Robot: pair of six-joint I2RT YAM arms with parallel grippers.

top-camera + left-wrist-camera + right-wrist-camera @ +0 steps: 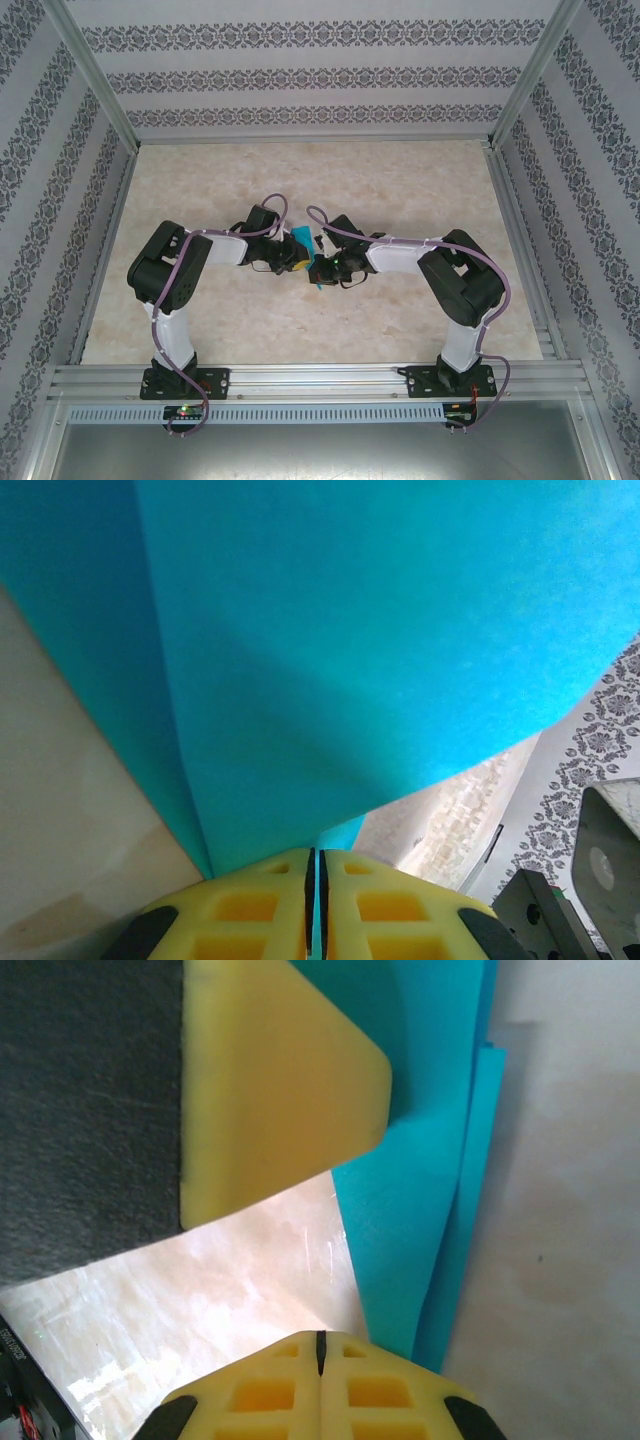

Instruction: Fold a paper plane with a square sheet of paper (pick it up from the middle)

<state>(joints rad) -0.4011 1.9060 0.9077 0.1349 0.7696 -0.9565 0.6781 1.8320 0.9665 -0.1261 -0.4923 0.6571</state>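
Left wrist view: square sheet of paper (380, 650) up close, teal, bent into a soft fold, rising straight out of the left gripper (314, 858), whose yellow fingers stand slightly open at its lower edge. From the top external view, seemingly raised off the tabletop (400, 190), near its middle, between the two wrists. Just beside the sheet's layered edge, the right gripper (320, 1340), fingers pressed together. Cannot tell whether any paper sits between them.

Judged risks: tearing or crumpling, should both arms pull apart on so thin a sheet. Slipping free, with no sure pinch yet. Creasing off-line, since the two layers beside the right gripper lie splayed, not flush.
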